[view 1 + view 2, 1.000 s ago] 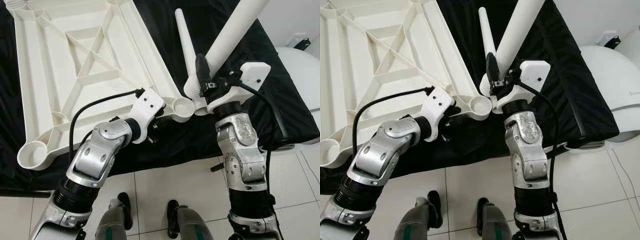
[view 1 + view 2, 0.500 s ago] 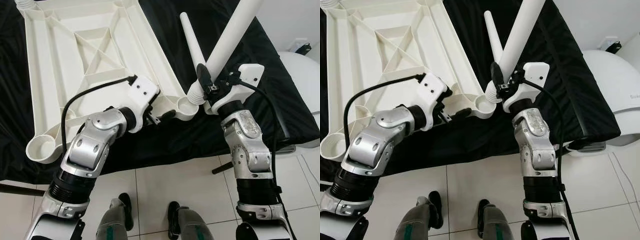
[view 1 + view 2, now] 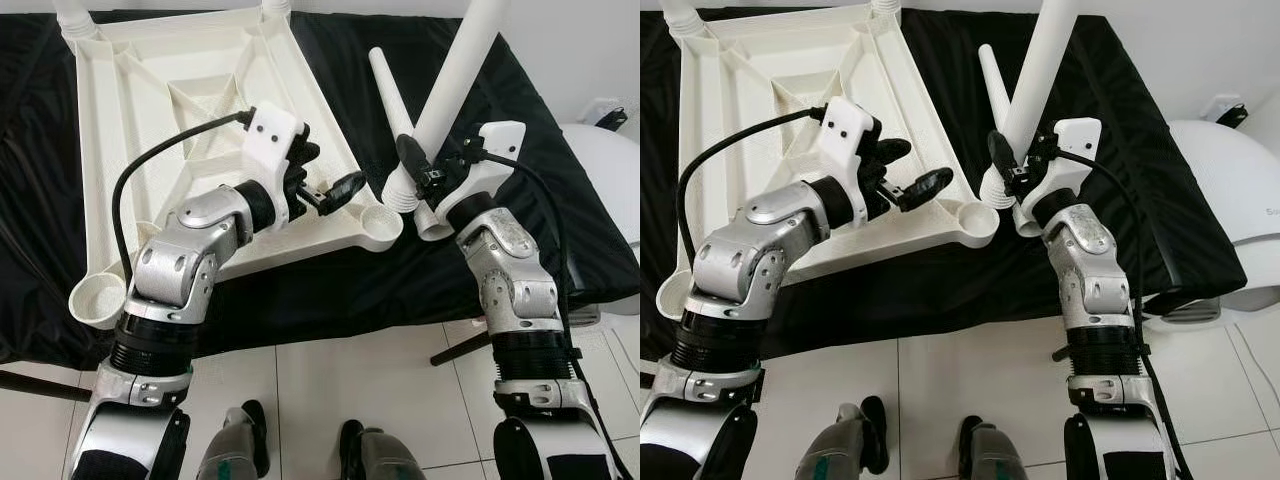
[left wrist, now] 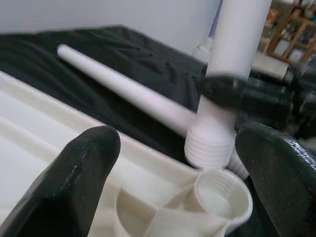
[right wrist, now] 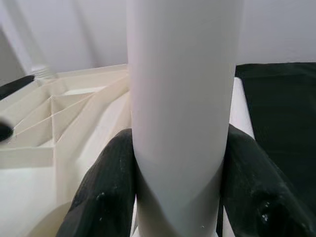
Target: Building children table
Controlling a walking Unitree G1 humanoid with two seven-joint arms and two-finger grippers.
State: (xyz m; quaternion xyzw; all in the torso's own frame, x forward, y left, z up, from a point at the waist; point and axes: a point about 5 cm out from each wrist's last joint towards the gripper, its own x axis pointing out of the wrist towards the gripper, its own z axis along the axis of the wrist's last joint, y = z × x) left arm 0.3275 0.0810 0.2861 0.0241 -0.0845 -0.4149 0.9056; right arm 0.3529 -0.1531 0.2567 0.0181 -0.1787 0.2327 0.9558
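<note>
The white table top [image 3: 170, 110] lies upside down on a black cloth. Its near right corner socket [image 3: 381, 222] stands empty, and so does the near left one [image 3: 98, 300]. My right gripper [image 3: 422, 172] is shut on a white table leg [image 3: 458, 85], held steeply upright, with its threaded end [image 4: 210, 143] just beside and above the near right socket. My left gripper [image 3: 330, 168] hovers open over the table top's rim close to that corner, holding nothing. A second loose leg [image 3: 390, 90] lies on the cloth behind the held one.
Two legs stand in the far corner sockets [image 3: 75, 20] [image 3: 272, 8]. The black cloth [image 3: 560, 210] hangs over the front edge above a tiled floor [image 3: 330, 370]. A white rounded appliance [image 3: 612, 160] stands at the right.
My left gripper has lifted from the table top's front rim to above it. The right gripper has tipped the leg more upright, its threaded end nearer the socket. The camera has shifted.
</note>
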